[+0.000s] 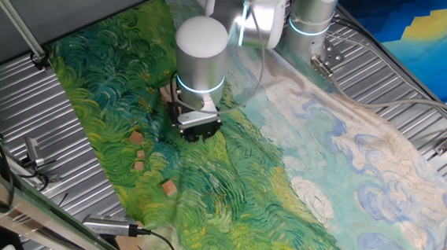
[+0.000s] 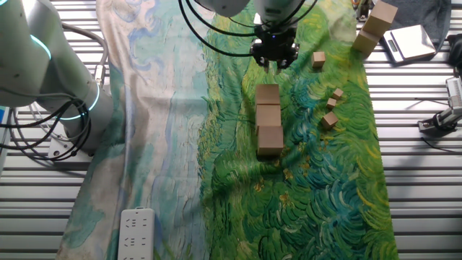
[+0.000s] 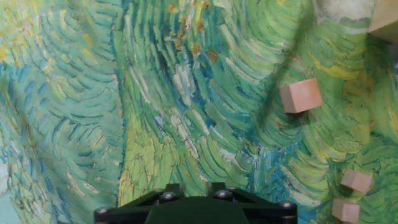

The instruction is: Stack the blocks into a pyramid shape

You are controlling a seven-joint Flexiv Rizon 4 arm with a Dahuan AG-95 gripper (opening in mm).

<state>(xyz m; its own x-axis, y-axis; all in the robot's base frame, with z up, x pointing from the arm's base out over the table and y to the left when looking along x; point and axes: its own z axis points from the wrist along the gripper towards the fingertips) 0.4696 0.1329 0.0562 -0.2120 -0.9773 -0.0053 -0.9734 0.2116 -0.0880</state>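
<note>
Painted cloth (image 2: 317, 202), power strip (image 2: 135, 232), scale (image 2: 408, 43).

White cylindrical arm (image 1: 203, 51) with glowing cyan rings, black cables, black screw-studded hand (image 3: 196, 208).

A painted cloth (image 2: 303, 202) in green, blue and cream swirls is covering a ribbed metal table (image 2: 419, 195). A white power strip (image 2: 136, 232) is lying on the cloth's pale corner. Black cables (image 2: 29, 137) are trailing over the metal, and a blue-and-yellow cloth (image 1: 422, 32) is lying beyond.
</note>
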